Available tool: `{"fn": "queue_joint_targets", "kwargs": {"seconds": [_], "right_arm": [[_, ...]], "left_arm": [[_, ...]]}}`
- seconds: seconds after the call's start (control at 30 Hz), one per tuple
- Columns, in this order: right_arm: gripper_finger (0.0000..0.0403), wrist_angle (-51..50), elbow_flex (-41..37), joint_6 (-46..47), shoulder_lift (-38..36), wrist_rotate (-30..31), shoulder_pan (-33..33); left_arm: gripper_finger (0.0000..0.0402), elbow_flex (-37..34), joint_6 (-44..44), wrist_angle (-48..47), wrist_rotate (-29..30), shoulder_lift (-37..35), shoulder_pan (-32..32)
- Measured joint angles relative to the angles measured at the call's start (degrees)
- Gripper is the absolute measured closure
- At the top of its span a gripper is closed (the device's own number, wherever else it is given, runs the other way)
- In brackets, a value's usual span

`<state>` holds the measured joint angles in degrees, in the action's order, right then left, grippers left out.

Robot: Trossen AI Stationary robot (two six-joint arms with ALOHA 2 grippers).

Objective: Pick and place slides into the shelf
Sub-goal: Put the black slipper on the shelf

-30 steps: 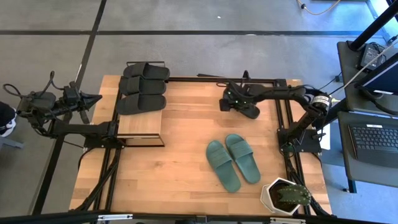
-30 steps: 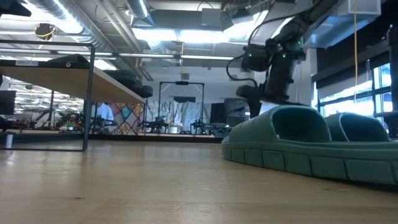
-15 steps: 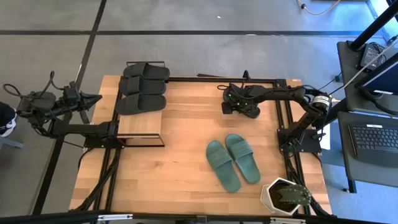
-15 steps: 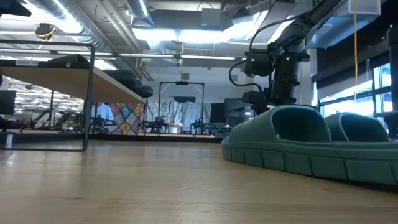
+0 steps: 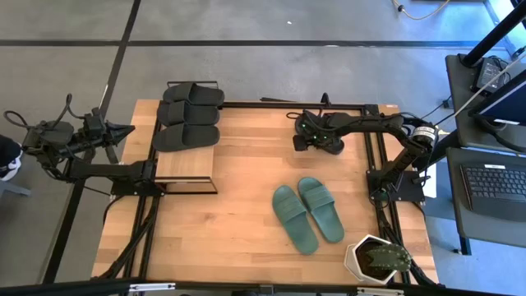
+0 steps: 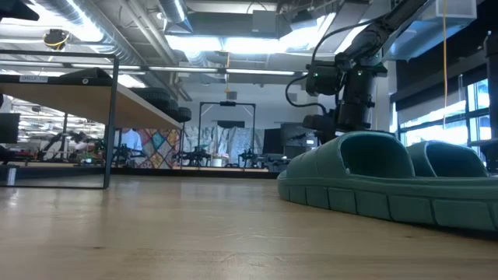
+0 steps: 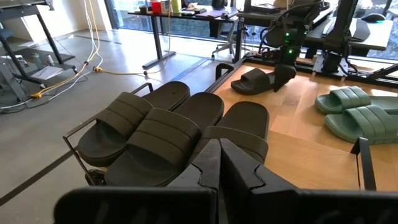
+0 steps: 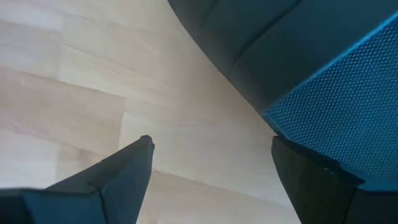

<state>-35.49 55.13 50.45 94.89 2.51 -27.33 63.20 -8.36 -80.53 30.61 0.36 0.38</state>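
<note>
right tool (image 5: 306, 140) low over the table, fingers spread, left tool (image 5: 123, 130) closed, parked off-table

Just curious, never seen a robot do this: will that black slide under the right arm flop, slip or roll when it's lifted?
The black slide looks thick and moulded, so probably it flexes little. It lies flat, unlikely to roll. The right gripper stands over it with jaws open; the rubbery-looking surface should grip fairly well.
</note>
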Motion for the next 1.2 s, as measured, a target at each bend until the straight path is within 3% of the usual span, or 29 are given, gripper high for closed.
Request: {"fn": "queue_joint_targets", "kwargs": {"seconds": [0.43,0.67,0.87,1.2], "right_arm": [[0.0077,3.64,0.02,-5.82,0.00,4.24,-0.04],[0.0077,5.10,0.02,-8.65,0.00,11.35,-0.03],[0.0077,9.34,0.06,-8.92,0.16,11.46,-0.02],[0.0079,12.42,0.24,-8.82,7.12,13.35,-0.12]], "left_arm": [[0.0401,0.00,0.02,0.00,0.00,0.00,0.00],[0.0401,0.00,0.01,0.00,0.00,0.00,0.01],[0.0401,0.00,0.00,0.00,0.00,0.00,0.02],[0.0401,0.00,0.00,0.00,0.00,0.02,0.02]]}}
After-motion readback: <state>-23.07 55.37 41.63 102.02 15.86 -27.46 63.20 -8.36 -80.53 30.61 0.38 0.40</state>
